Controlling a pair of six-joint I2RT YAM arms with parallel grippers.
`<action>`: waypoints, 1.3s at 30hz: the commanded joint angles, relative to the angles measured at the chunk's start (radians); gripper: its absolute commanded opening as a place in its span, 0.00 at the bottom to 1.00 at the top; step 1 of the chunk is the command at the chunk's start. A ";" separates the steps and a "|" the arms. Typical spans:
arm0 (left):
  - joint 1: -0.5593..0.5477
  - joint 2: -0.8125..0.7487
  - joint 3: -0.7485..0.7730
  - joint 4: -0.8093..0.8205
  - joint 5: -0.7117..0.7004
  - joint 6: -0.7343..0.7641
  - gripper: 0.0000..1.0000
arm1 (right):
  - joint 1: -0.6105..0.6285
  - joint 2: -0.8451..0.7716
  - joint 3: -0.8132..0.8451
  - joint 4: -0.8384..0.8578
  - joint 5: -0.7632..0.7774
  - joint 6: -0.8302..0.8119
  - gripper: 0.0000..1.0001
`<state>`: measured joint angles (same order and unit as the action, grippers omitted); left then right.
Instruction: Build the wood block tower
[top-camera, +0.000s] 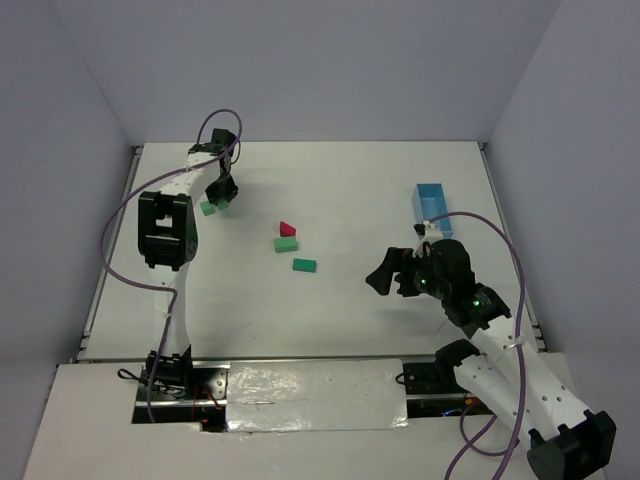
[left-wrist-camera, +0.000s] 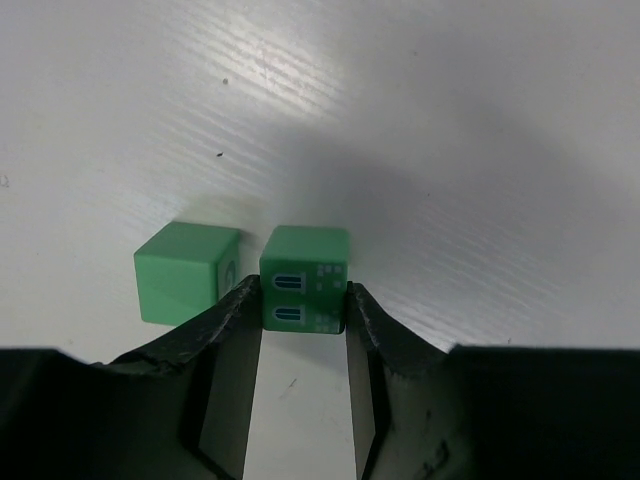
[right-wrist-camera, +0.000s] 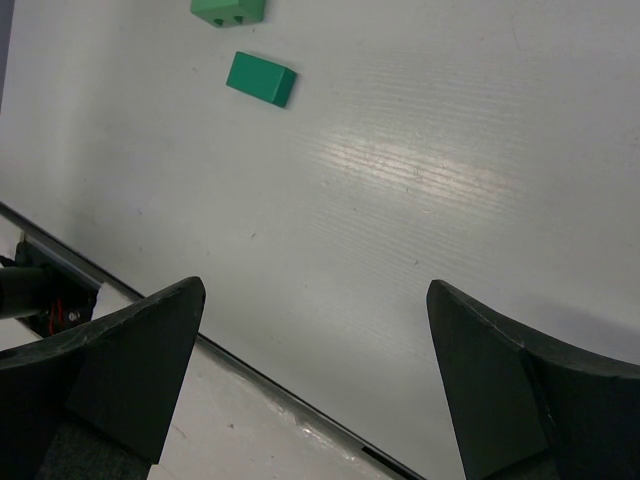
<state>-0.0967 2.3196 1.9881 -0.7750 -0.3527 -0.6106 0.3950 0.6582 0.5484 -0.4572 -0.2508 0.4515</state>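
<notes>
Pick step: left hand (left-wrist-camera: 304, 310) clamps printed green cube (left-wrist-camera: 305, 268), far-left tabletop (top-camera: 380, 190), plain green cube (left-wrist-camera: 185, 270) just beside.
Next: open and release the cube at about the same place; right hand (right-wrist-camera: 312, 300) wide, idle.

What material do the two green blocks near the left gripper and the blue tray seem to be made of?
The printed green block, held in the left gripper: likely painted wood, matte, crisp edges, window print. The plain green block: same matte paint, probably wood; no grain shows. The blue tray: possibly plastic, uniform colour, thin walls; too small to be sure.
</notes>
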 joint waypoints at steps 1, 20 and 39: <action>-0.005 -0.097 -0.044 0.029 0.011 -0.021 0.38 | 0.004 0.001 -0.005 0.045 -0.010 -0.013 0.99; -0.009 -0.068 -0.008 0.010 0.012 -0.009 0.53 | 0.004 0.003 -0.005 0.046 -0.021 -0.016 0.99; -0.037 -0.166 0.020 -0.032 -0.049 -0.021 1.00 | 0.004 0.006 -0.007 0.048 -0.027 -0.017 0.99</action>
<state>-0.1276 2.2543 1.9724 -0.7818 -0.3553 -0.6117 0.3950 0.6636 0.5476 -0.4568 -0.2672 0.4511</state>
